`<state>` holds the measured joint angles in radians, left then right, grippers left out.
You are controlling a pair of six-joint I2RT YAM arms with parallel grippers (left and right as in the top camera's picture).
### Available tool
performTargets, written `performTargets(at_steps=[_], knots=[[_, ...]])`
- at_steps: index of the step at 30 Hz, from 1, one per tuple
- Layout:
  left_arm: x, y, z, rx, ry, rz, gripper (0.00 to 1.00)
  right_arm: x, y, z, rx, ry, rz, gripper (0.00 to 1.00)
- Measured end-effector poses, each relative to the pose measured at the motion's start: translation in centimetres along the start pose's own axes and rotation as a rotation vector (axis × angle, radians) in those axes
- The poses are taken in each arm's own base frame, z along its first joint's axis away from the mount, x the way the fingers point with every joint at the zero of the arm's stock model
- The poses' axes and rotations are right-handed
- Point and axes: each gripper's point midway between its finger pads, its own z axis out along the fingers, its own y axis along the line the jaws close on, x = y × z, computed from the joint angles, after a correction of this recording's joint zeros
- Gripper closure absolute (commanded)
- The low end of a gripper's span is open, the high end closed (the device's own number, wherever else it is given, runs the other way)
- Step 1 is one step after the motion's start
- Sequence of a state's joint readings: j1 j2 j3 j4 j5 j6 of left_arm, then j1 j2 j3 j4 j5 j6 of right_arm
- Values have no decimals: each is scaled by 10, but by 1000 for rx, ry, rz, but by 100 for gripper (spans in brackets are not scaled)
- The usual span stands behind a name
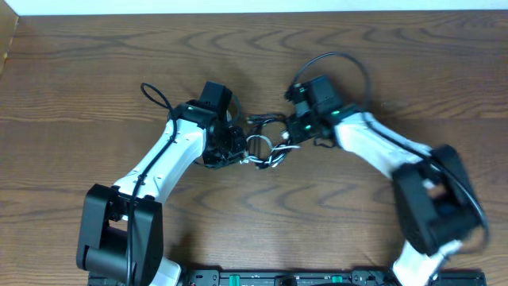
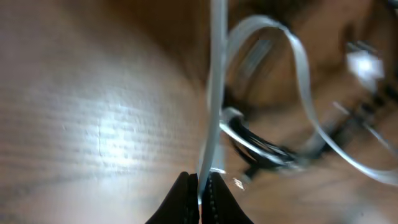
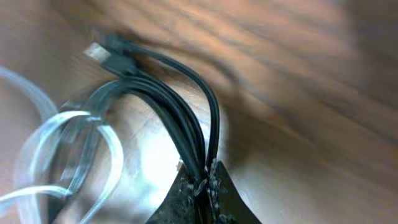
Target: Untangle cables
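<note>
My left fingers (image 2: 199,194) clenched on white cable (image 2: 214,93) — right fingers (image 3: 204,186) clamped on black cable (image 3: 180,118) — 2 cables looped together over counter (image 1: 95,71).

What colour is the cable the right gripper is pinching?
Black: the right gripper grips the black cable, clearest in the right wrist view.

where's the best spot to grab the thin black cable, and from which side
Take the thin black cable on its bunched parallel strands, away from the plug end, coming from the side opposite the thin white cable's loops. There the strands run together, clear of the white loops. The right pincer is shut on just that stretch.
</note>
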<state>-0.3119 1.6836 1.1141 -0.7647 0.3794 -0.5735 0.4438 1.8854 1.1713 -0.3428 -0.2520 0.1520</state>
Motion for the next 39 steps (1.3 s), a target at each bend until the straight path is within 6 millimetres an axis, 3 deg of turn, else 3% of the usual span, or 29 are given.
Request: performTargets(at_steps=[2,6,8,14,21,29,33,39], knots=[[-8,0,0,-2,-35,10,92,-9,-1,-35,-8,-30,40,99],[-23,-7,-1,17,-99,66,56,-16,8,-91,-47,-82,56,99],[-29,-13,-2,40,-126,123,47,-11,14,-105,-64,-75,44,99],[-36,-37,-7,152,-152,303,29,12,23,-113,-107,11,1,99],[-35,-79,-27,357,-174,439,29,13,31,-114,-150,12,-43,99],[-18,-96,-32,460,-110,467,26,5,32,-121,-230,-21,-21,99],[-12,-105,-29,488,-87,452,6,-6,33,-135,-317,-71,2,99],[-17,-105,-7,487,-35,352,5,-20,37,-180,-440,-182,10,99]])
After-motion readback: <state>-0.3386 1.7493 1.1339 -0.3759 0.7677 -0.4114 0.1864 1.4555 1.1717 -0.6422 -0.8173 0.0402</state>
